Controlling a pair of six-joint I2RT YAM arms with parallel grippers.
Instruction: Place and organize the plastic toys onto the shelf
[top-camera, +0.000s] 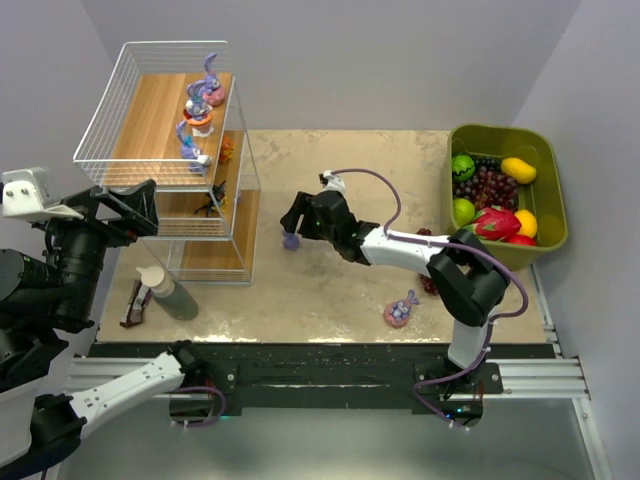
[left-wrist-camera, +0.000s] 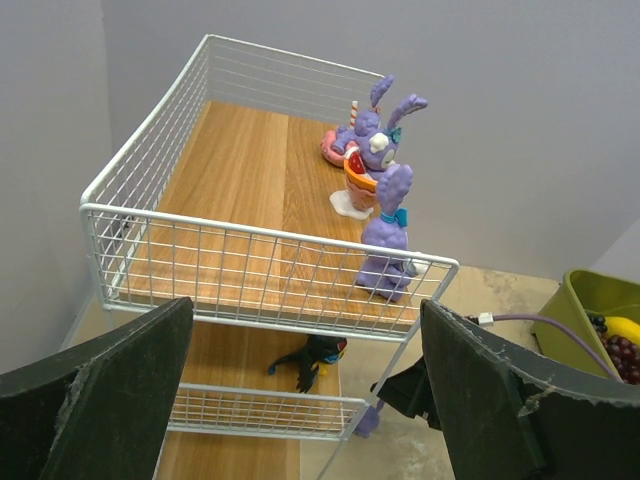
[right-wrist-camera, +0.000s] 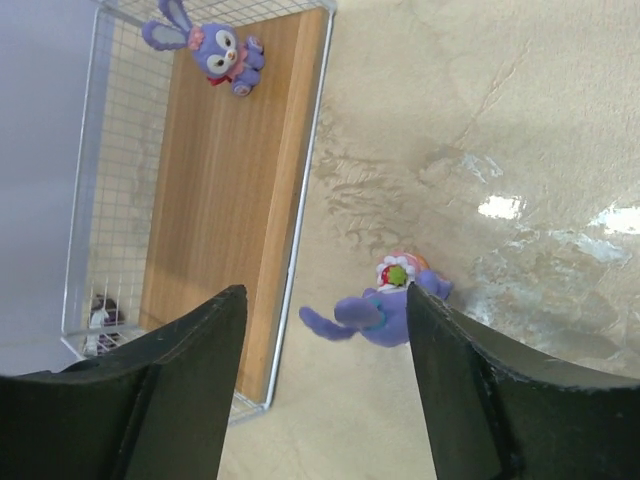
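Overhead, the beige worktop (top-camera: 330, 290) carries everything. Shelf (top-camera: 150, 115) stands at its far left, three stepped tiers of white wire and wood boards. Both arms are out: the left one high beside the shelf's near end, the right one stretched across the middle of the worktop toward the shelf. Olive bin (top-camera: 500, 129) of fruit sits at the far right, well apart from the shelf. A bottle (top-camera: 170, 292) with a white cap stands near the shelf's front corner. Left fingers (left-wrist-camera: 100, 400) are spread wide, with nothing between them, above the top tier's near rail. Right fingers (right-wrist-camera: 180, 400) are also wide apart; a purple bunny (right-wrist-camera: 385, 310) lies on the worktop under the gap between them, touching neither, just beside the bottom tier's open edge. Toys on the top tier, in a row along its right side: pink-base bunny (left-wrist-camera: 345, 140) farthest back, cup bunny (left-wrist-camera: 370, 170) next, back-turned bunny (left-wrist-camera: 388, 240) at the near rail. Middle tier: orange toy (top-camera: 226, 150) and black insect (left-wrist-camera: 310, 360). Bottom tier: one bunny with a pink bow (right-wrist-camera: 215, 55) on its board. One more, a loose bunny (top-camera: 400, 310) on a pink base, sits on the worktop near the right arm's base, far from the shelf.
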